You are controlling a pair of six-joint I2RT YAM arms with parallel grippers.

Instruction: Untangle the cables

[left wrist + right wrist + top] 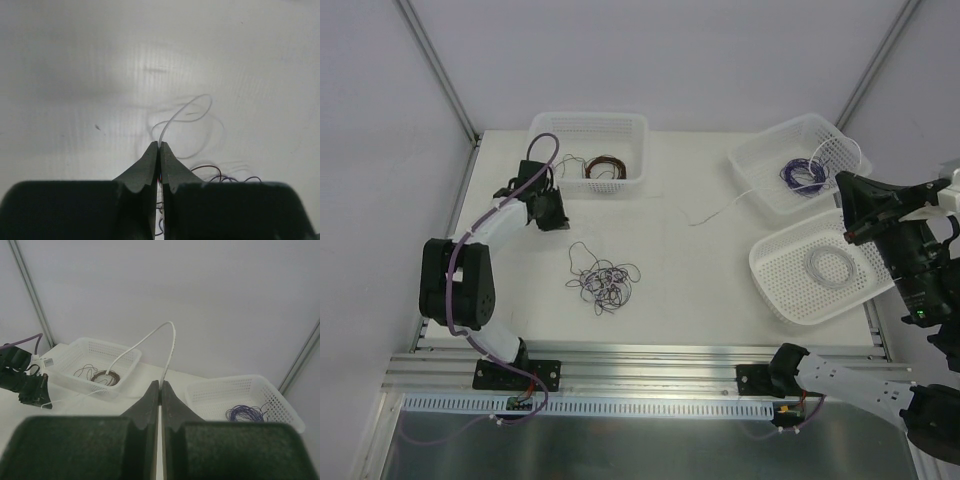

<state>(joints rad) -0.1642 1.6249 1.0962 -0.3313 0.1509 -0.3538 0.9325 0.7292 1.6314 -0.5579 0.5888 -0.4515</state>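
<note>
The cables (603, 280), a loose clump of hair-thin dark and purple wires, lie on the white table at centre-left. A few of their strands show in the left wrist view (220, 174), just right of my fingers. My left gripper (550, 213) is beyond the clump, near the far-left basket. It is shut (159, 145) on a thin white wire (186, 107) that loops ahead of it. My right gripper (840, 207) is raised over the right baskets. It is shut (160, 384) on a white wire (170, 330) that arcs up and down toward the far-left basket.
A far-left basket (588, 124) holds a red-brown coil (606, 167). A far-right basket (782, 143) holds a purple coil (805, 176). A nearer right basket (788, 290) holds a whitish coil (830, 267). A white wire strand (718, 210) crosses the table between the baskets.
</note>
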